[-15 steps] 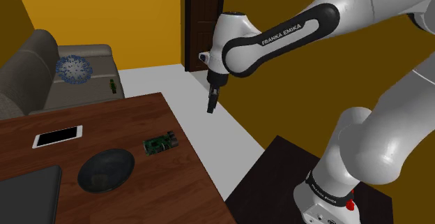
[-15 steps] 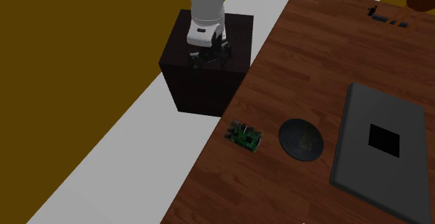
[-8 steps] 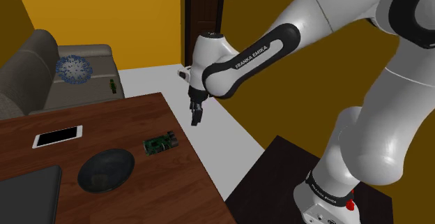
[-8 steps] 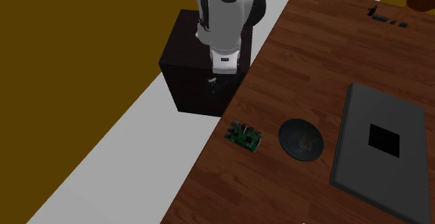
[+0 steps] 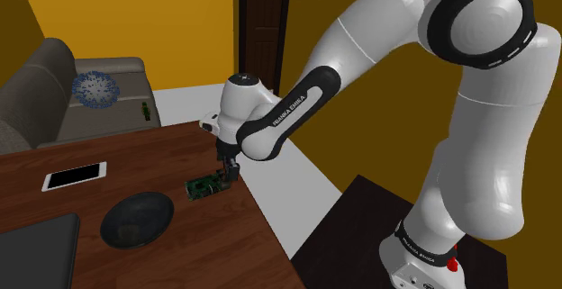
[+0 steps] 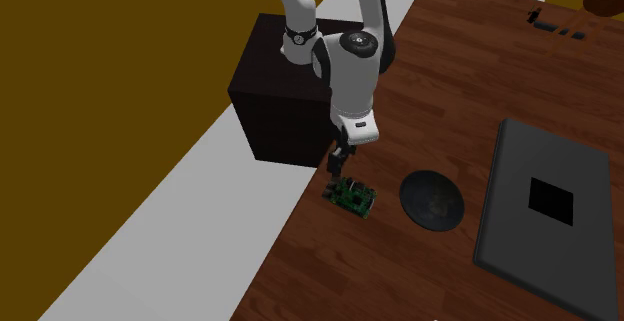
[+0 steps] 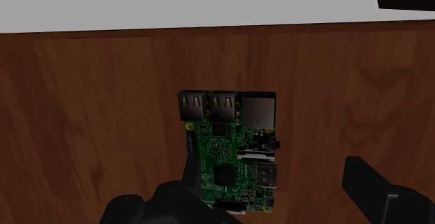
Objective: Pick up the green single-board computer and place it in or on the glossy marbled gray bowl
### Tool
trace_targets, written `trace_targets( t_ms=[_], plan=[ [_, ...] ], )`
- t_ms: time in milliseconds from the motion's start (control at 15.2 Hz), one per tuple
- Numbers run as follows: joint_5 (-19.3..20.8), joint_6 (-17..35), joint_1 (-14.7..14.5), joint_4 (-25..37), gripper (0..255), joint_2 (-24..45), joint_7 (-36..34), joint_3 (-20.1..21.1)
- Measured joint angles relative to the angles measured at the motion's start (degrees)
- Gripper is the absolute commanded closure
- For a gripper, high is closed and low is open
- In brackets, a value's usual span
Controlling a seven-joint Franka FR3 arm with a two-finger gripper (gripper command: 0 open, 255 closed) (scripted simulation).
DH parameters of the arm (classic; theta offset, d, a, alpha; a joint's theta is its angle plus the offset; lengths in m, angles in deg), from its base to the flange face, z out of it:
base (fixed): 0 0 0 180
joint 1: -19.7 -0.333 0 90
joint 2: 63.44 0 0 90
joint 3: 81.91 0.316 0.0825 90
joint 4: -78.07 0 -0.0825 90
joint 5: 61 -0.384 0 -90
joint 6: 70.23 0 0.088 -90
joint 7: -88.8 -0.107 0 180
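While the tool hangs over the green board, fingers apart, one finger covers its corner — dark bowl nearby.

From the shoulder view, bare wood rings the circuit board on the desk. The pincer hangs over the board's three o'clock end, fingers apart. The bowl sits at eight o'clock from the board, with a clear strip between them. A white tablet lies at nine o'clock, well apart. The closed laptop lies beyond the bowl. The desk's edge runs close at three o'clock.
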Motion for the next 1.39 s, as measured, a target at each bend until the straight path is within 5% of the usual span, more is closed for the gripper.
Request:
trace_targets(
  t_ms=[660, 1122, 1188, 1386],
  plan=[
    [4.2, 6.8, -2.3, 5.6, 0, 11.3, 1.3, -0.7],
    [4.4, 7.2, -2.4, 6.2, 0, 12.4, 1.2, -0.8],
    [4.4, 7.2, -2.4, 6.2, 255, 12.4, 1.2, -0.8],
    [4.4, 7.2, -2.4, 6.2, 255, 12.3, 1.2, -0.8]
  ],
)
